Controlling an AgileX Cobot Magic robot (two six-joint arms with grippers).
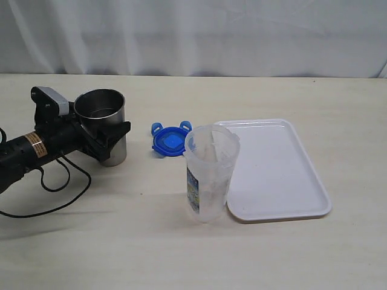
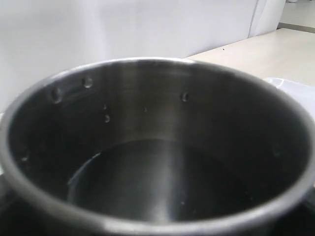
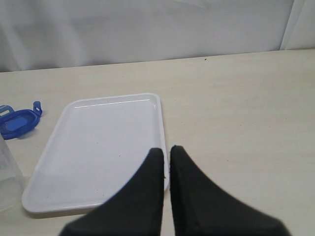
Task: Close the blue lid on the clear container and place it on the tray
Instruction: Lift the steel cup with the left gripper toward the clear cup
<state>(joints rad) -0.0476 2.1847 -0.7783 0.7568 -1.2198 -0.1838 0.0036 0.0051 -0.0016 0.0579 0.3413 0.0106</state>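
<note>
Left hand [image 1: 106, 132] straddles steel cup [image 1: 100, 109], grip unclear; right hand [image 3: 166, 156] pinched closed, empty. Blue lid [image 1: 168, 140] on table [image 1: 91, 254] at clear container's [image 1: 210, 175] 11 o'clock, tray [image 1: 284, 175] at 2. I'd squeeze evenly, keep cup upright.

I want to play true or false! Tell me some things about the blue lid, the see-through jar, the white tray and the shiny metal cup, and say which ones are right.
1. The small round blue plastic lid is snapped shut on the tall clear plastic container. False: it lies on the pale table behind the open container.
2. The flat white rectangular tray has nothing on it. True.
3. The clear container lies on its side. False: it stands upright beside the tray.
4. The right gripper is shut, with its black fingers together. True.
5. The grey steel cup stands on the tray. False: it stands on the table, on the far side of the lid from the tray.
</note>
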